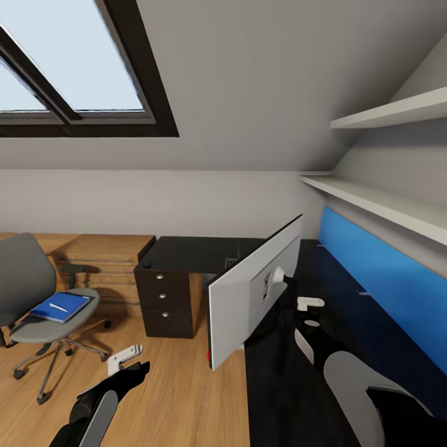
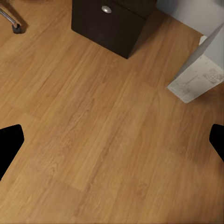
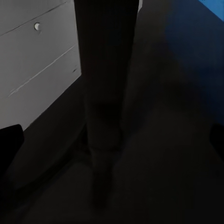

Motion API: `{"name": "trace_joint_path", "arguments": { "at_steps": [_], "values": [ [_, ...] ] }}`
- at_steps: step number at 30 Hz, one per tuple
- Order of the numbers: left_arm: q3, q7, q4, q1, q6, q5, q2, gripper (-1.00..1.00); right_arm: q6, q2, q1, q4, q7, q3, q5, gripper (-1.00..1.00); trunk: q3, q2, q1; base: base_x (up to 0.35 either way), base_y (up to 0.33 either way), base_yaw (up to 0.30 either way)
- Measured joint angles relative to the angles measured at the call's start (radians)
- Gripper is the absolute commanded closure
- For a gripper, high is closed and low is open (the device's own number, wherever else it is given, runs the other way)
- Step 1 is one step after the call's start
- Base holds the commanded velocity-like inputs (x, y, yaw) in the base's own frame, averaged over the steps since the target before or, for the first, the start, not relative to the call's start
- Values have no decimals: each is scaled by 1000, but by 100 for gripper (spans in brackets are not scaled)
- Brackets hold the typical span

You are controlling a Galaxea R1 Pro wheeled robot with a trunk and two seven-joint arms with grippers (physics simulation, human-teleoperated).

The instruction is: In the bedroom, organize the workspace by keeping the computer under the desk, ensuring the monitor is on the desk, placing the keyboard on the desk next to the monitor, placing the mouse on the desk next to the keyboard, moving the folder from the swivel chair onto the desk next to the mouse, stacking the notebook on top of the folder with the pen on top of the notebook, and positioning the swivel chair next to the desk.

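From the head, the monitor (image 1: 254, 292) stands on the desk (image 1: 279, 385) with the right tool (image 1: 308, 303) behind it, spread empty, while the left wrist shows the left tool (image 2: 112, 140) released over the floor (image 2: 93, 140), and the right wrist faces the monitor's stand (image 3: 105, 93).

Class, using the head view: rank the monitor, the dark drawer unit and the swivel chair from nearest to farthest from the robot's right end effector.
1. Monitor: just left of the right end effector, on the desk.
2. Dark drawer unit: farther left, under the desk.
3. Swivel chair: far left, on the floor.
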Motion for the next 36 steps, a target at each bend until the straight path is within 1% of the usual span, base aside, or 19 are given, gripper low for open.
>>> {"name": "trace_joint_path", "arguments": {
  "at_steps": [36],
  "values": [
    [-2, -1, 0, 0, 5, 1, 0, -100, 0, -1, 0, 0, 2, 2, 1, -100, 0, 0, 0, 49, 0, 0]
  ]
}}
